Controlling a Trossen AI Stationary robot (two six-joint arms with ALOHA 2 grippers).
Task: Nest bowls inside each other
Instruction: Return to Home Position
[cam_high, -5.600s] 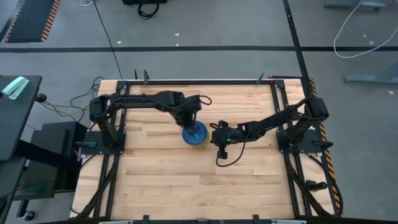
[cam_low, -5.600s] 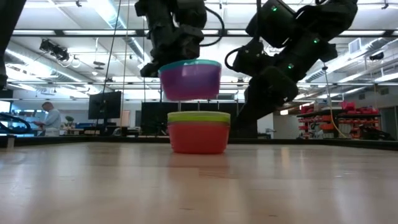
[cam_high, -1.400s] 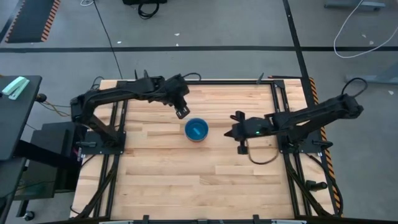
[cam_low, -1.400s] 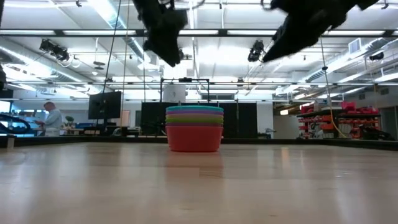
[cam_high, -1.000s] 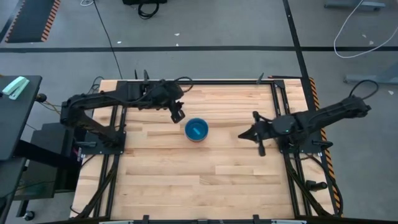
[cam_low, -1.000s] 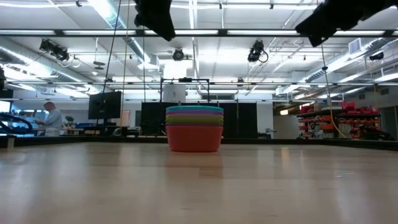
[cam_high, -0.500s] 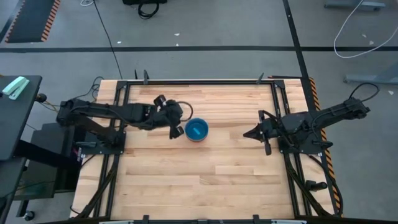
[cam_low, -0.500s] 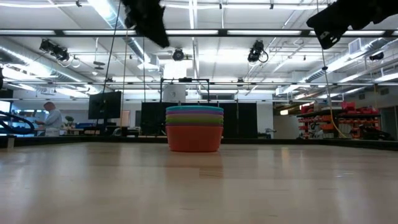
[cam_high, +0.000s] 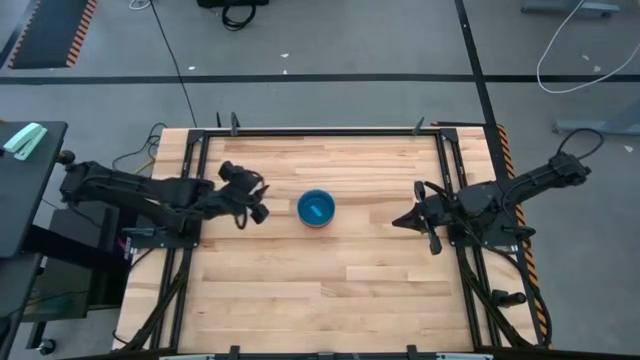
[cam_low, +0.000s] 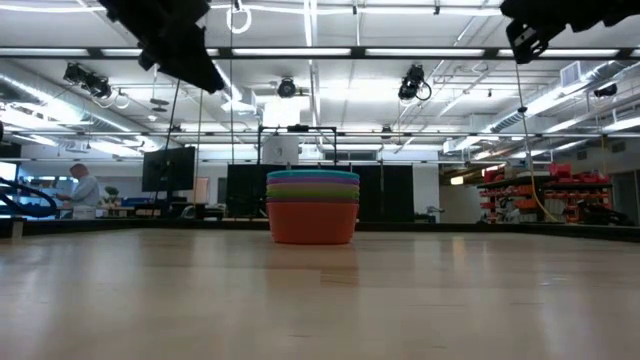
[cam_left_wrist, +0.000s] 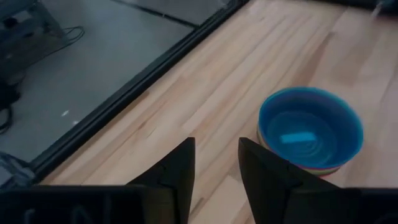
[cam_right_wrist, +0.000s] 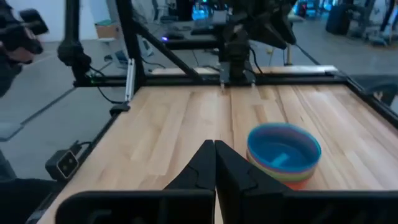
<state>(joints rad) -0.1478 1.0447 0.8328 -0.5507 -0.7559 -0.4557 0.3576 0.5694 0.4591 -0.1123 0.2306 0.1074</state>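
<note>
Bowls (cam_high: 316, 209): one nest, blue on top and orange at the bottom, near the middle of the table (cam_high: 350, 290); nesting looks finished, so nothing needs holding
Left gripper (cam_left_wrist: 216, 149): raised toward the left edge, clear of the stack; fingers slightly apart, holding nothing
Right gripper (cam_right_wrist: 215, 152): raised by the right edge, likewise clear; fingers pressed together, empty

From above, blue bowl (cam_high: 316, 209) hides other bowls (cam_low: 312, 215); low view crops arms (cam_low: 165, 40).
</note>
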